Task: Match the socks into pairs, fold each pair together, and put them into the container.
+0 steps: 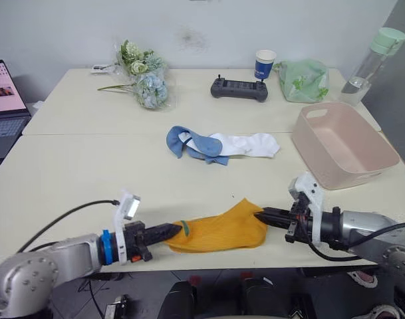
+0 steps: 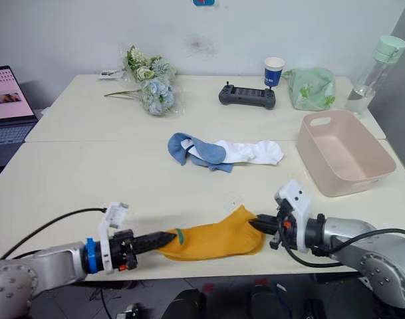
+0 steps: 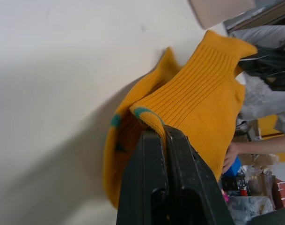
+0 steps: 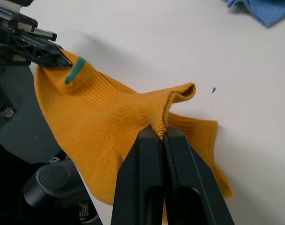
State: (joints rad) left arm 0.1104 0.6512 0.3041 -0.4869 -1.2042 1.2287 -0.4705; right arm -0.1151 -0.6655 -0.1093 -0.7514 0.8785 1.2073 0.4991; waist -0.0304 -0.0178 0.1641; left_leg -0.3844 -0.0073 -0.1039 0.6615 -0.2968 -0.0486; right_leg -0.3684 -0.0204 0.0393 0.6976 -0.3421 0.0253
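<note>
Where the table's near edge runs, at 6 o'clock, the mustard-orange socks (image 1: 219, 231) lie stacked, ribbed knit with a green mark at one end (the upper one pulled taut). The left gripper (image 1: 177, 230) is clenched on that marked end, the right gripper (image 1: 261, 215) clamped on the opposite ribbed cuff. Toward 12 o'clock lie a crumpled blue sock (image 1: 192, 143) and white sock (image 1: 252, 144), touching. At 2 o'clock sits the pink container (image 1: 348, 145).
</note>
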